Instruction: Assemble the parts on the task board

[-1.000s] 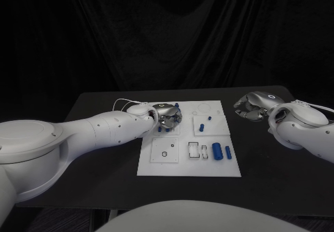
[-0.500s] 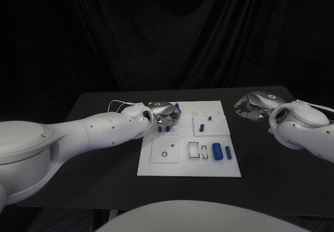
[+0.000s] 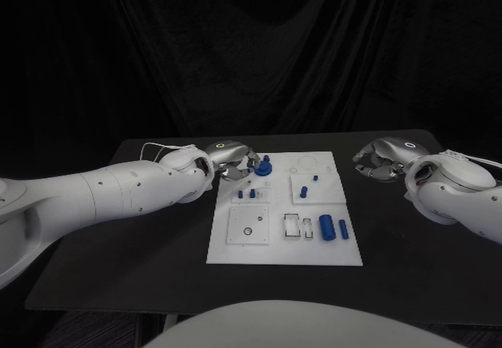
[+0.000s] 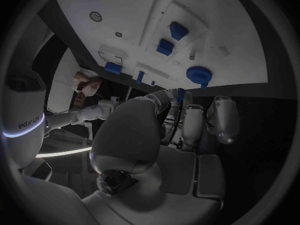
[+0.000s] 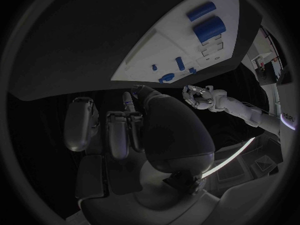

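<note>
I hold my left silver hand [image 3: 236, 159] at the white task board's [image 3: 236, 246] far-left corner, grip undeterminable; blue plastic parts [image 3: 326, 226] remain unassembled.

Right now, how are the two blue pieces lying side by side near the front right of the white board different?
The fat blue cylinder is much thicker than the thin blue rod beside it. The cylinder looks like a chunky roll; the rod looks like a slim stick. The rod lies nearer the edge of the white task board, the cylinder further in. Both are blue, lie flat, point the same way, and no hand touches them.
</note>
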Tool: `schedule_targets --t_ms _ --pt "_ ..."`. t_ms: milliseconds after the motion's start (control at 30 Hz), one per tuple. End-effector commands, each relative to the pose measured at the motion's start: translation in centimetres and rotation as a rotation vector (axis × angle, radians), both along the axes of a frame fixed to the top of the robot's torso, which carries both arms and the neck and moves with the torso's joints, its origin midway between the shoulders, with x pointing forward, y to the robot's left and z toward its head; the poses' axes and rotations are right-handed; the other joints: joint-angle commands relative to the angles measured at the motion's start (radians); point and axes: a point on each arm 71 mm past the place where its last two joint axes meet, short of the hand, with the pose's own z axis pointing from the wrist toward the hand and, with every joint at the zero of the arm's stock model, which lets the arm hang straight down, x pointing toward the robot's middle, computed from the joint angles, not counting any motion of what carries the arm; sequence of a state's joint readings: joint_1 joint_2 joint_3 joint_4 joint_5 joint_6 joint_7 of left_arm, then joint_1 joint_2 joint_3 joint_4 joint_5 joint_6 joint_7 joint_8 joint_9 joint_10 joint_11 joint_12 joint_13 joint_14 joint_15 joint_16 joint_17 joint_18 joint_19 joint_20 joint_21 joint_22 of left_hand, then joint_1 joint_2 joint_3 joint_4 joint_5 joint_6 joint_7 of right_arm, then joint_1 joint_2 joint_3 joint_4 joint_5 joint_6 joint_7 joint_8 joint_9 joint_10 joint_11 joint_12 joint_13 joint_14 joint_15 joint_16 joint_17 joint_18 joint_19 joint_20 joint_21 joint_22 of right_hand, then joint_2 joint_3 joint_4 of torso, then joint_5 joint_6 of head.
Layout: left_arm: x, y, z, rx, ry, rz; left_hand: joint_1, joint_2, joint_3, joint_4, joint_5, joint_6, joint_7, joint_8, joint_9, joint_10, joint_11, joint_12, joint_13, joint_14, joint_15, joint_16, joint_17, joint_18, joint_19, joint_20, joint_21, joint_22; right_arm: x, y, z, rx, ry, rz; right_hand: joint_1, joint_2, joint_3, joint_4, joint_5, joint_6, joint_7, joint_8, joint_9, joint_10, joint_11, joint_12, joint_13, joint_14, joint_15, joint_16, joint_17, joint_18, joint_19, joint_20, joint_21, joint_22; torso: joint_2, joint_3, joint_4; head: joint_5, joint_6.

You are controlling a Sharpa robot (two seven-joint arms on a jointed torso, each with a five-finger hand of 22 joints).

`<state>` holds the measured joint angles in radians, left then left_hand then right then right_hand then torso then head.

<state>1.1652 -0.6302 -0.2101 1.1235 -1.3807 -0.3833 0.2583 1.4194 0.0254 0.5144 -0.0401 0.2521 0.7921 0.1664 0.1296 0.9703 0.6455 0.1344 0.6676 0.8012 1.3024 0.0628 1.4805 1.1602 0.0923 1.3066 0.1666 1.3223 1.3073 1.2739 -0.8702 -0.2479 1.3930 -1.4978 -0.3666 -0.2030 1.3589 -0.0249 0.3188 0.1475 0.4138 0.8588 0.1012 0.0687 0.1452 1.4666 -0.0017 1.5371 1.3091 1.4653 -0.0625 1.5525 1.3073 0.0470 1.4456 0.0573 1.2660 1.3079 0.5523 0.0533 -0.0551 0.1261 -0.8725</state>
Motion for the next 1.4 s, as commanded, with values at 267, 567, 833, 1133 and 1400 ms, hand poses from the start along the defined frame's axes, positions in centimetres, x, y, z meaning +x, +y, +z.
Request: schedule_targets --t_ms 267,567,833,1133,1400 --pt "-0.2 0.5 -1.5 0.050 0.099 0.016 -0.006 -0.013 0.010 0.003 -0.005 -0.018 0.003 -0.014 -0.009 0.009 -0.006 -0.014 -0.008 -0.011 0.001 -0.007 -0.005 -0.011 -0.013 0.004 -0.010 0.155 0.0 -0.1 -0.1 0.005 0.010 -0.012 -0.008 0.001 0.006 -0.003 0.005 0.005 0.001 0.001 -0.001 0.072 0.008 -0.004 0.235 0.099 0.008 -0.003 0.249 0.021 -0.009 -0.001 -0.006 0.173 -0.005 0.0071 0.0037 0.002 0.000" --pt "-0.2 -0.1 -2.5 0.057 0.116 0.010 -0.006 -0.013 0.011 0.002 -0.005 -0.018 0.003 -0.015 -0.010 0.010 -0.006 -0.014 -0.008 -0.012 0.002 -0.007 -0.005 -0.011 -0.013 0.004 -0.010 0.155 0.0 -0.1 -0.2 0.008 0.012 -0.012 -0.008 0.001 0.006 -0.003 0.005 0.005 0.001 0.001 -0.001 0.072 0.008 -0.004 0.235 0.099 0.008 -0.003 0.249 0.021 -0.009 -0.001 -0.006 0.173 -0.002 0.0027 0.0069 -0.002 0.000" --pt "0.0 -0.2 -3.3 0.067 0.129 0.017 -0.005 -0.013 0.012 0.001 -0.005 -0.022 0.003 -0.019 -0.012 0.011 -0.006 -0.015 -0.010 -0.015 0.002 -0.008 -0.010 -0.010 -0.017 0.005 -0.014 0.154 -0.1 -0.1 -0.2 0.008 0.013 -0.011 -0.008 0.001 0.007 -0.003 0.005 0.005 0.001 0.001 -0.001 0.072 0.008 -0.004 0.235 0.098 0.008 -0.003 0.248 0.021 -0.010 -0.001 -0.008 0.173 -0.001 0.0024 0.0011 0.001 0.000" --pt "0.1 -0.5 -3.8 0.073 0.132 0.022 -0.006 -0.013 0.013 0.001 -0.004 -0.024 0.002 -0.021 -0.013 0.010 -0.005 -0.016 -0.010 -0.020 0.002 -0.010 -0.015 -0.009 -0.021 0.005 -0.017 0.152 -0.1 -0.1 -0.2 0.008 0.015 -0.010 -0.008 0.001 0.007 -0.003 0.005 0.005 0.001 0.001 -0.001 0.072 0.008 -0.004 0.235 0.098 0.008 -0.003 0.248 0.021 -0.010 -0.001 -0.008 0.173 0.000 0.0057 0.0004 0.003 0.000" --pt "0.3 -0.6 -4.0 0.074 0.130 0.026 -0.006 -0.012 0.014 0.002 -0.004 -0.026 0.001 -0.024 -0.015 0.008 -0.005 -0.018 -0.011 -0.023 0.003 -0.011 -0.019 -0.008 -0.024 0.006 -0.020 0.152 -0.1 -0.1 -0.2 0.008 0.015 -0.010 -0.008 0.001 0.007 -0.003 0.005 0.005 0.001 0.001 -0.001 0.072 0.008 -0.004 0.235 0.098 0.008 -0.003 0.248 0.021 -0.010 -0.001 -0.008 0.173 -0.002 0.0059 0.0020 0.003 0.000"
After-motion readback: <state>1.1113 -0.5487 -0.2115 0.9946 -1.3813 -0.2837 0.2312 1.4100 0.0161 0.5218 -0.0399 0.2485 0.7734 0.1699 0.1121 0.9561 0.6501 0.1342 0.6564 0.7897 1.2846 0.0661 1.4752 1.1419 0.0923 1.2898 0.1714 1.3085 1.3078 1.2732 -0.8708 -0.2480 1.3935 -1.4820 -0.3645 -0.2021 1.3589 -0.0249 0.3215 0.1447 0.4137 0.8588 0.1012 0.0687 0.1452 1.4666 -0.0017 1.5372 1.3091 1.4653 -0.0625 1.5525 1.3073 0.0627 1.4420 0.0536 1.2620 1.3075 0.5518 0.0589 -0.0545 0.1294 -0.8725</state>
